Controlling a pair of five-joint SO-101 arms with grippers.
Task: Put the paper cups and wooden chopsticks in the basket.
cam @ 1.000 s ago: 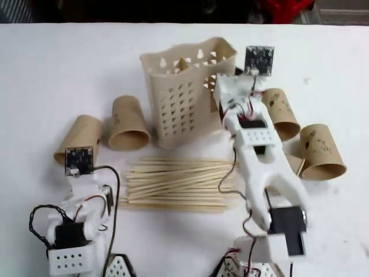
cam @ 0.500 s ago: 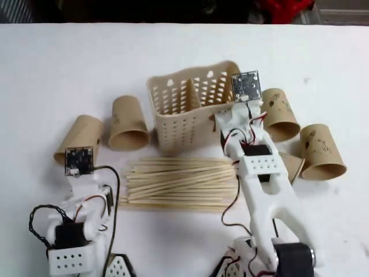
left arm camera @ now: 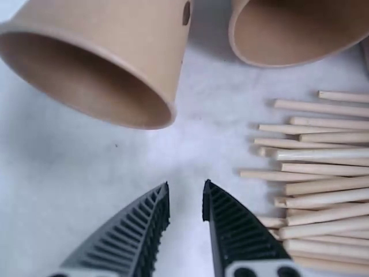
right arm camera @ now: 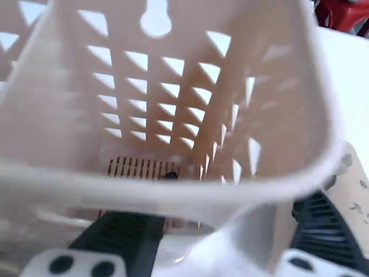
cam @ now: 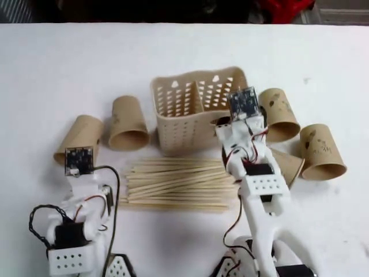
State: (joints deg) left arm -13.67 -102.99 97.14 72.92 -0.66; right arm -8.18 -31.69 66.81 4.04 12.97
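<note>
The cream perforated basket [cam: 190, 112] stands upright at mid-table with its divider showing. My right gripper [cam: 232, 124] is at its right end, wide open at the basket wall [right arm camera: 173, 115]: one finger is inside, the other outside [right arm camera: 222, 222]. Wooden chopsticks [cam: 173, 184] lie in a flat pile in front of the basket. Two paper cups [cam: 81, 138] [cam: 128, 122] lie on their sides to the left, and three more [cam: 279, 112] [cam: 320, 151] [cam: 288, 164] to the right. My left gripper [left arm camera: 185, 189] is narrowly open over bare table, just short of a cup's mouth [left arm camera: 109, 63], with chopstick ends [left arm camera: 311, 173] beside it.
The white table's far edge [cam: 184, 24] runs behind the basket, with dark floor and red objects beyond. My right arm's body [cam: 262, 190] lies over the right end of the chopstick pile. Bare table stretches behind the basket and at far left.
The basket has swung from tilted to upright and shifted right and toward the front as my right arm drew back holding it. My left arm has kept still.
</note>
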